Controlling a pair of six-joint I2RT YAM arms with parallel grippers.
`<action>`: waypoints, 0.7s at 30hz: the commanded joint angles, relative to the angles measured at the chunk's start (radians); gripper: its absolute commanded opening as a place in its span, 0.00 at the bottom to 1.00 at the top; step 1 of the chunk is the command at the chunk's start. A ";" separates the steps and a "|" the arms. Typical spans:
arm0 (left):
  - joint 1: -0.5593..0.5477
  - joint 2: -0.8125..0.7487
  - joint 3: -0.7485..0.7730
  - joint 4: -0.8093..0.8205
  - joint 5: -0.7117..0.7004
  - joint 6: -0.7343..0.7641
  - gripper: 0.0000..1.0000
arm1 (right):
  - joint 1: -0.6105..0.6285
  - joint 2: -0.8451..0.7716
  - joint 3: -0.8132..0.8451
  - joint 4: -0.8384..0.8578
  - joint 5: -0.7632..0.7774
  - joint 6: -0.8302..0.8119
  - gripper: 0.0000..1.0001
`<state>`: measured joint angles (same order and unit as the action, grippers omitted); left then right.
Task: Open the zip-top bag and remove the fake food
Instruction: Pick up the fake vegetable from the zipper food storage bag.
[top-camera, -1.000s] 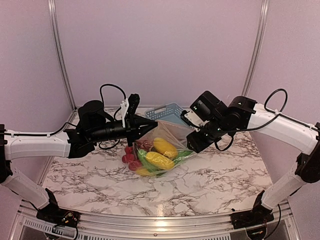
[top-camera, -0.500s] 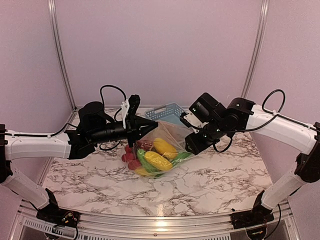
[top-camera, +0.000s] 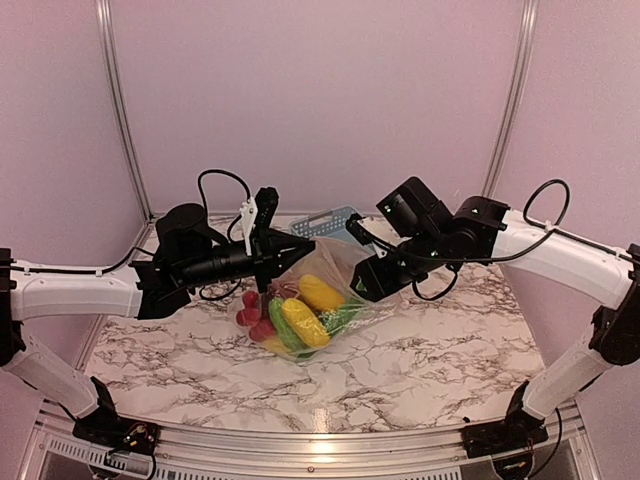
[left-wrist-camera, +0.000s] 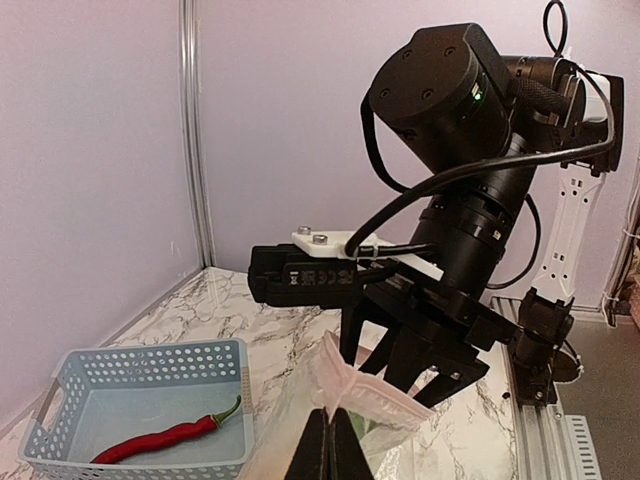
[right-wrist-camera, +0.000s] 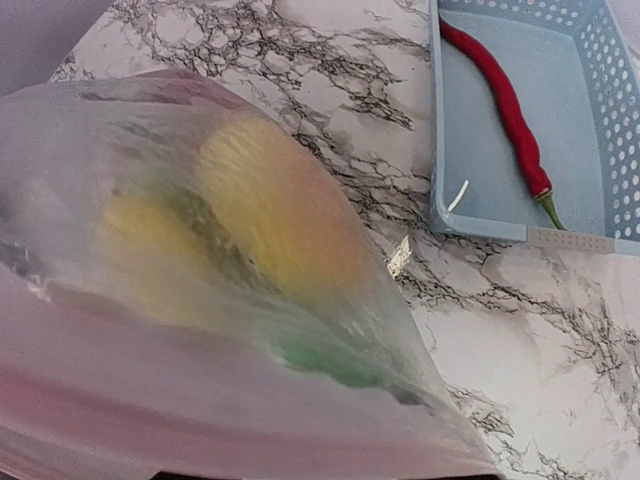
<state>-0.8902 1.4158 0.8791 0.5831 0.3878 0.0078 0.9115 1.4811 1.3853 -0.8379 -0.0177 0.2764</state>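
The zip-top bag (top-camera: 335, 262) hangs above the marble table between my two grippers. The fake food (top-camera: 300, 320), yellow corn, green pieces and small red fruits, sits in its bottom. My left gripper (top-camera: 298, 247) is shut on the bag's zip strip (left-wrist-camera: 385, 405); its jaws (left-wrist-camera: 330, 425) are pressed together on one corner of it. My right gripper (top-camera: 363, 285) is part open at the bag's opposite edge and shows in the left wrist view (left-wrist-camera: 428, 368). In the right wrist view the bag (right-wrist-camera: 150, 320) fills the left and lower part of the frame with blurred yellow and green food (right-wrist-camera: 270, 210) inside, hiding the fingers.
A blue-grey lattice basket (top-camera: 330, 220) stands behind the bag, with one red chili (left-wrist-camera: 165, 438) in it; it also shows in the right wrist view (right-wrist-camera: 520, 232) with the chili (right-wrist-camera: 505, 100). Purple walls enclose the table on three sides.
My right gripper has moved left and a little up, toward the left gripper. The bag has bunched narrower and the food has swung left. The left gripper has stayed put.
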 joint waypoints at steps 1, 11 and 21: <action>-0.009 -0.007 -0.021 0.043 -0.052 0.000 0.00 | 0.006 0.013 0.043 0.047 -0.023 0.025 0.49; -0.010 -0.005 -0.056 0.112 -0.131 -0.056 0.00 | 0.006 -0.024 -0.002 0.009 0.123 0.101 0.48; -0.035 0.007 -0.064 0.165 -0.168 -0.063 0.00 | 0.001 -0.029 -0.063 -0.032 0.152 0.218 0.45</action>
<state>-0.9043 1.4155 0.8318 0.6735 0.2523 -0.0456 0.9115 1.4643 1.3495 -0.8341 0.0978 0.4145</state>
